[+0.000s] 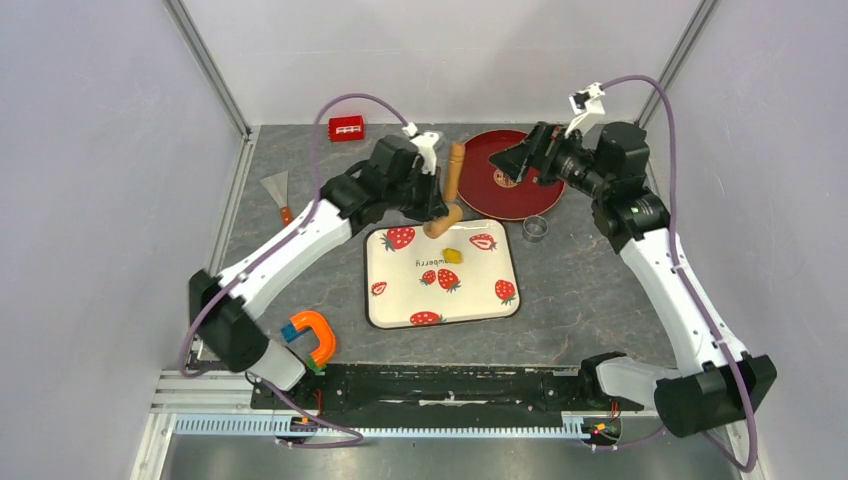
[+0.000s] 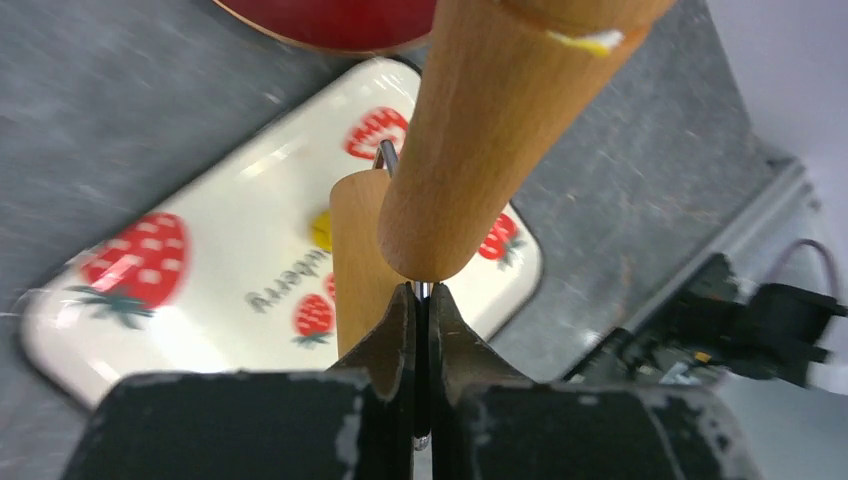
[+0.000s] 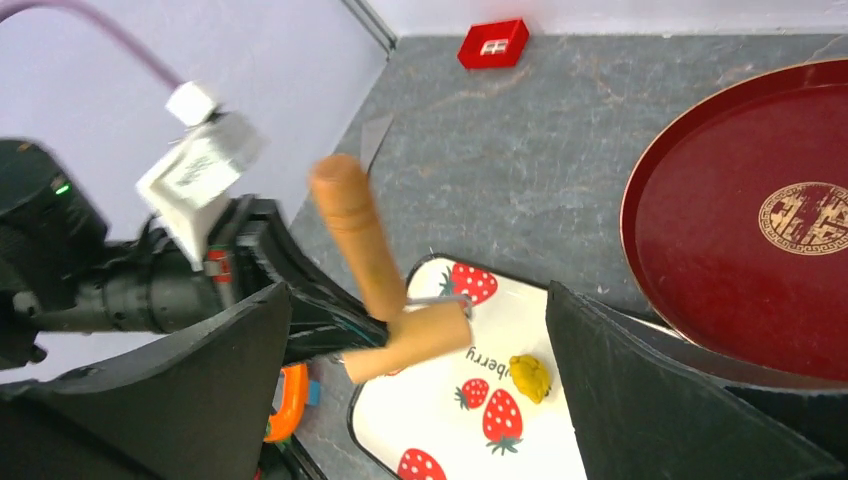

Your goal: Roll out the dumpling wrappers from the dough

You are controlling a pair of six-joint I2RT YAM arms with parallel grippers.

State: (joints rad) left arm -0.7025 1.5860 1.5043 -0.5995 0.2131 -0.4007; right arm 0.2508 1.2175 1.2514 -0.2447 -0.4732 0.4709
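Note:
The dough is a small yellow lump on the white strawberry tray; it also shows in the right wrist view and partly in the left wrist view. No dumpling wrappers are in view. My left gripper is shut on the thin metal rod of the tan wooden roller, held over the tray's far edge, just behind the dough. In the left wrist view the gripper pinches the rod below the roller handle. My right gripper hovers open and empty over the red plate.
A small metal ring cutter lies right of the tray. A red box sits at the back left, a scraper by the left wall, and an orange and blue tool near the front left.

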